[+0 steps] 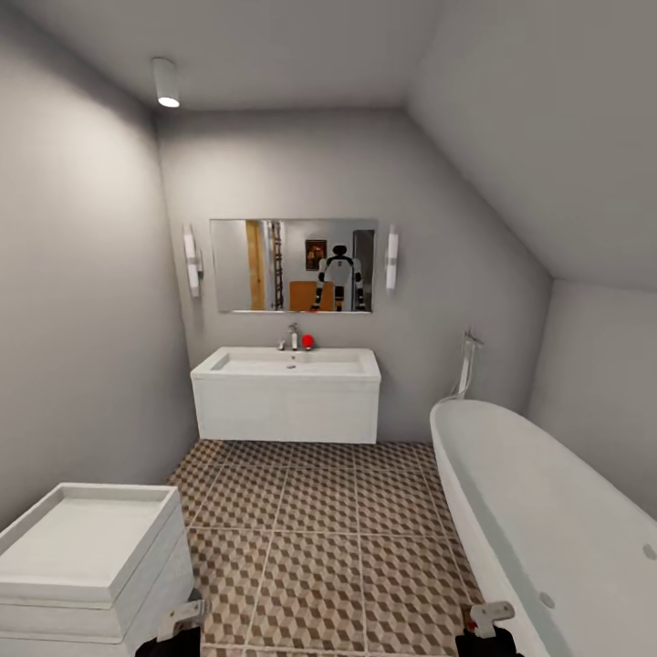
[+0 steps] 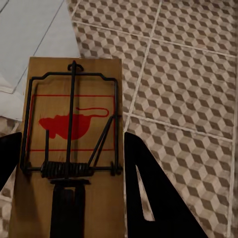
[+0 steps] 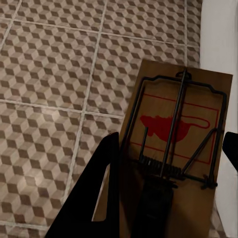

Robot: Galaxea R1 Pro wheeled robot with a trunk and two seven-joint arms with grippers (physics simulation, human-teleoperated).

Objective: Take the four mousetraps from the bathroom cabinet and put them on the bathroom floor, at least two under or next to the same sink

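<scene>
You are facing into a small bathroom, and the bathroom floor point(image 1: 319, 511), tiled in a brown, beige and white cube pattern, runs from your base to the far wall. An oval white bathtub point(image 1: 538, 511) fills the right side, and a small white drawer unit point(image 1: 91, 547) stands close on your left. At the far wall sits the sink point(image 1: 287, 365), a wide white basin on a boxy vanity with a chrome tap, below a mirror point(image 1: 292, 265) that reflects your own robot body.

You are carrying two mousetraps toward that sink, which is likely why both arms are tucked low and close to your trunk, with the loads kept clear of the tub and the drawer unit as you roll forward.

Your left gripper point(image 2: 69, 198) is clamped on the near end of the left mousetrap point(image 2: 69, 114), a wooden board with a red mouse print and black wire spring, held flat above the tiles beside the drawer unit's edge. Your right gripper point(image 3: 163, 198) is clamped the same way on the right mousetrap point(image 3: 178, 124), held over the tiles next to the tub's white wall.

Both arms point forward and downward, with only their gripper tips showing at the bottom of the head view.
</scene>
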